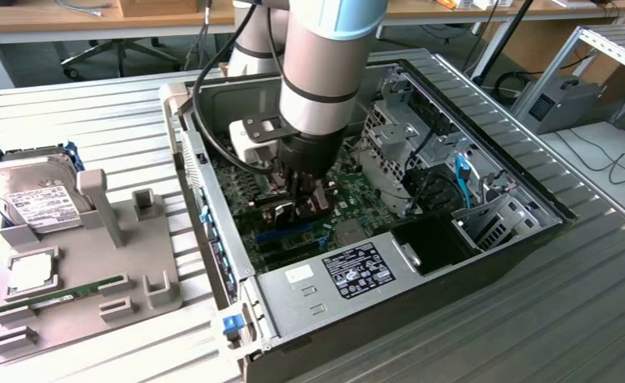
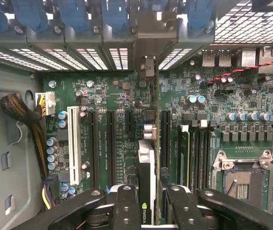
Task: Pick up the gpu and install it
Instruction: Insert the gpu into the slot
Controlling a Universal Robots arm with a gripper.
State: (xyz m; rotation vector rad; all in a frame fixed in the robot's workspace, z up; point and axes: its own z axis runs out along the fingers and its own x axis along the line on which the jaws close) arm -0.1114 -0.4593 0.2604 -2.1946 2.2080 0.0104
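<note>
My gripper (image 1: 296, 209) is down inside the open computer case (image 1: 525, 231), just over the green motherboard (image 1: 346, 185). In the wrist view the gripper (image 2: 151, 211) is shut on the gpu (image 2: 146, 167). The gpu is a thin dark card seen edge-on, with a small green logo near the black fingers (image 2: 126, 207). The card runs from the fingers toward the case's rear slot openings, where its silver end bracket (image 2: 146, 67) stands. It lies among the long black expansion slots (image 2: 111, 143). I cannot tell whether it is seated in one.
On the exterior view's left, a grey holder (image 1: 120, 263) outside the case carries a silver hard drive (image 1: 35, 195), a square chip (image 1: 32, 271) and a green memory stick (image 1: 62, 293). Inside the case are a drive cage (image 1: 397, 136), a labelled power supply (image 1: 350, 271), a cable bundle (image 2: 24, 110) and a CPU socket (image 2: 242, 177).
</note>
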